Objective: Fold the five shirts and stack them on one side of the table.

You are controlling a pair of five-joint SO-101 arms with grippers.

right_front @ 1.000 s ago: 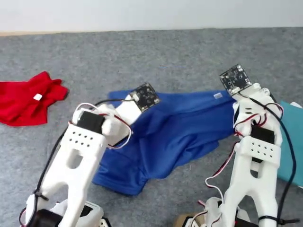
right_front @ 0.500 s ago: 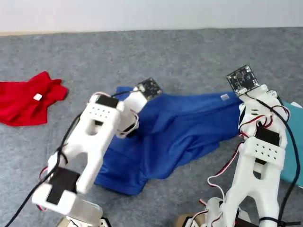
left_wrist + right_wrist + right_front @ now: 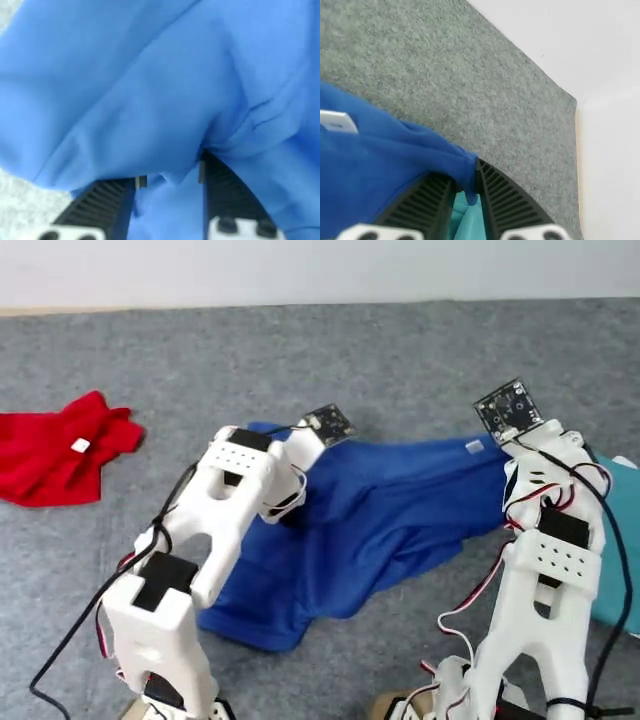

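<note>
My left jaws stand partway closed with a fold of the blue shirt [image 3: 150, 90] bunched between them. Creases run out from one jaw tip, but I judge it loose rather than gripped. My right jaws are nearly closed, pinching the shirt's edge, with teal cloth showing in the gap beneath.

In the high view the blue shirt [image 3: 390, 520] lies across the middle of the tabletop [image 3: 400, 360], held up only at its right end by my right arm and sagging to a rumpled heap at about 7 o'clock. Its long axis runs roughly from 7 to 2 o'clock. The white neck label [image 3: 472, 446] sits close to my right jaws, so I take the collar end to point toward 2 o'clock.

Progress is early, as I read it: there is no fold in the blue one yet and no stack anywhere. The red shirt [image 3: 60, 452] lies crumpled at 9 o'clock, well apart and untouched. The teal shirt [image 3: 618, 540] lies at the 3 o'clock edge, under my right arm [image 3: 545, 570] — whether it is folded I cannot tell.
</note>
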